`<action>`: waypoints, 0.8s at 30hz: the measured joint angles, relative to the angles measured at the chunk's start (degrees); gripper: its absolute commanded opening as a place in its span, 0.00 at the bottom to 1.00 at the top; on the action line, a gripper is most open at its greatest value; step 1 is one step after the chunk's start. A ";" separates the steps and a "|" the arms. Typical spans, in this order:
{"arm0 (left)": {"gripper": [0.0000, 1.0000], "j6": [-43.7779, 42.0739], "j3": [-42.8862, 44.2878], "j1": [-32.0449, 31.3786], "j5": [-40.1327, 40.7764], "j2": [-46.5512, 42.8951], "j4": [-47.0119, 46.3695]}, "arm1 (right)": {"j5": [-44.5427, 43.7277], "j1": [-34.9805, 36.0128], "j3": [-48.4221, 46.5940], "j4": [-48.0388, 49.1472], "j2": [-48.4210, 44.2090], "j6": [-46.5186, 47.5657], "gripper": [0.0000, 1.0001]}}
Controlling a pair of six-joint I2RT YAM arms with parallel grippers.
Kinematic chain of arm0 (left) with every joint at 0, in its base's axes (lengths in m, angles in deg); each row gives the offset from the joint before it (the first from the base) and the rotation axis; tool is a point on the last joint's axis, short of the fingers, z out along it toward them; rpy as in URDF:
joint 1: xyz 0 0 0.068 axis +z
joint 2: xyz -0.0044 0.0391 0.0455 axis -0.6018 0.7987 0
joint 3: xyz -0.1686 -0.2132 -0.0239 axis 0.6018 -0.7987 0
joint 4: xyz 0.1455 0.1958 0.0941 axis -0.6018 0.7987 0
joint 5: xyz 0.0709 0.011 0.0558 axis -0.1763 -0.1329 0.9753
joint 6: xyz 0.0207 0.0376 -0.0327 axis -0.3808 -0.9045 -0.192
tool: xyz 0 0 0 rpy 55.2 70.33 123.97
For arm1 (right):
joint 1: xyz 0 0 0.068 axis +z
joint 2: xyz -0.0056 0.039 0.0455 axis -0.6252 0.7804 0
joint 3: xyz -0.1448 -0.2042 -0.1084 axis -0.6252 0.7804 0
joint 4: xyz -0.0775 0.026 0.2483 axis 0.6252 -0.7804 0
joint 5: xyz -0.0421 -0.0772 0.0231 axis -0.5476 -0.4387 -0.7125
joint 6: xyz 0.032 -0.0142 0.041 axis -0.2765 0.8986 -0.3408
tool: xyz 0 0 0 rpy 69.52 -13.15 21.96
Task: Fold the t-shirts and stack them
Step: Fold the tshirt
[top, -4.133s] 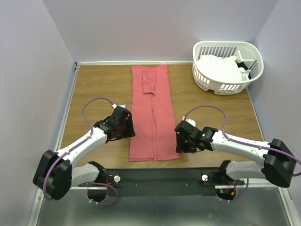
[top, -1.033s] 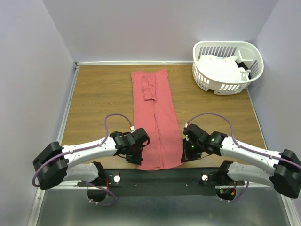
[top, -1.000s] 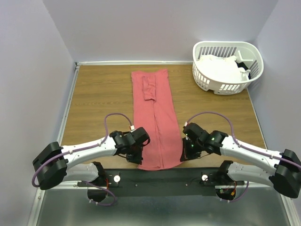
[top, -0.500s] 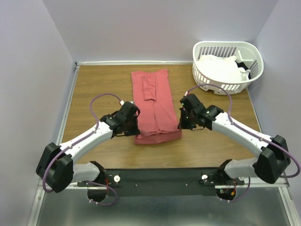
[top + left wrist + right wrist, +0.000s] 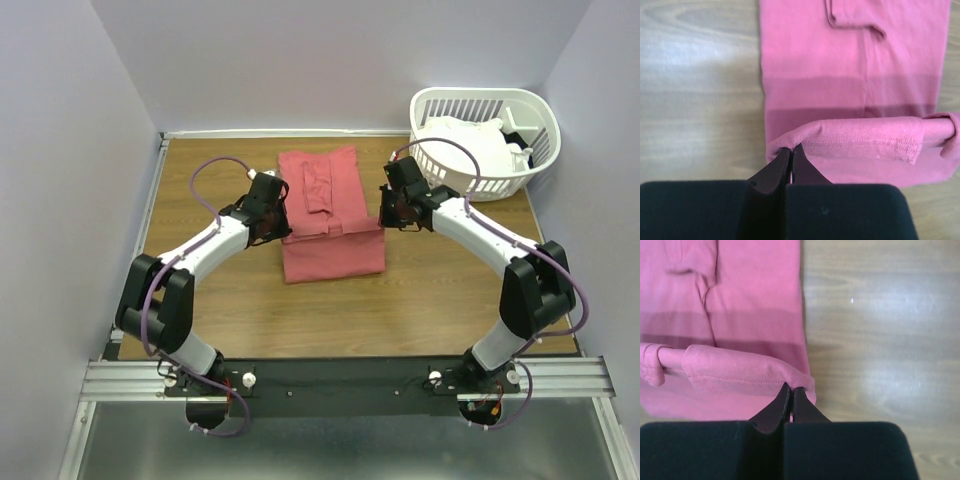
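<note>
A shirt (image 5: 332, 250) doubled over at the middle of a table (image 5: 220, 300), with a basket (image 5: 455, 182) in the far right corner.
The shirt lies midway between the table's left and right sides, nearer the far edge than the arms' bases. Its near hem hangs above the lower layer, spanning between the left gripper (image 5: 274, 228) at the shirt's left edge and the right gripper (image 5: 386, 217) at its right edge, each pinching a corner. The basket stands right of the shirt, behind the right gripper, with a heap of shirts (image 5: 465, 145) in it.

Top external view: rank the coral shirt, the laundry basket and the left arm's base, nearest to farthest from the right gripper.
1. Coral shirt, pinched in the right gripper.
2. Laundry basket, far right corner.
3. Left arm's base, near left edge.
</note>
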 measured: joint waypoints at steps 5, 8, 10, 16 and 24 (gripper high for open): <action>0.00 -1.64 2.75 1.42 -0.02 5.79 -2.40 | 0.76 -1.40 -2.91 2.47 4.98 1.77 0.00; 0.00 -2.45 4.35 2.12 -0.02 8.59 -3.10 | 1.36 -1.84 -5.09 2.93 7.65 2.73 0.00; 0.00 -2.75 5.05 2.51 0.00 9.75 -3.56 | 1.57 -1.95 -6.69 3.78 9.40 3.26 0.00; 0.00 -3.39 6.32 3.85 0.00 12.00 -4.87 | 1.90 -2.34 -8.68 5.35 12.48 4.26 0.00; 0.00 -3.50 7.13 3.96 0.00 15.17 -7.45 | 1.92 -3.50 -8.79 7.39 16.24 5.03 0.00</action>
